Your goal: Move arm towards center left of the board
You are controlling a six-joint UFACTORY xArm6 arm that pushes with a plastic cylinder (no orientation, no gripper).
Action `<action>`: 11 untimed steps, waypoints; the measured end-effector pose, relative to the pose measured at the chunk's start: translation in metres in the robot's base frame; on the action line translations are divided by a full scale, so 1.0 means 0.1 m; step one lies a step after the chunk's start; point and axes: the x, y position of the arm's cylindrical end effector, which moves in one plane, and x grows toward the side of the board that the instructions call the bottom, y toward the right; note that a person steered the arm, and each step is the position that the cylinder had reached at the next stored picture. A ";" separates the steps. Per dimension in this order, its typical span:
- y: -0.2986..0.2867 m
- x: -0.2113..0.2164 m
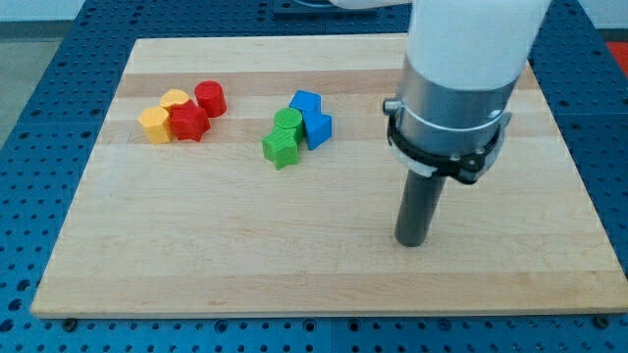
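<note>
My tip (412, 241) rests on the wooden board (245, 245) at the view's lower right of centre, well away from all blocks. A cluster at the view's upper left holds a red cylinder (210, 98), a red star-like block (188, 123), a yellow block (175, 98) and a yellow pentagon-like block (154, 125). Near the top centre, a second cluster holds a green cylinder (288, 122), a green star-like block (280, 148), a blue pentagon-like block (306, 102) and a blue block (317, 128). The second cluster lies up and to the left of my tip.
The arm's white and grey body (461, 78) rises above the rod and hides part of the board's upper right. A blue perforated table (39, 88) surrounds the board on all sides.
</note>
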 end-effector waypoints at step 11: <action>-3.31 -1.44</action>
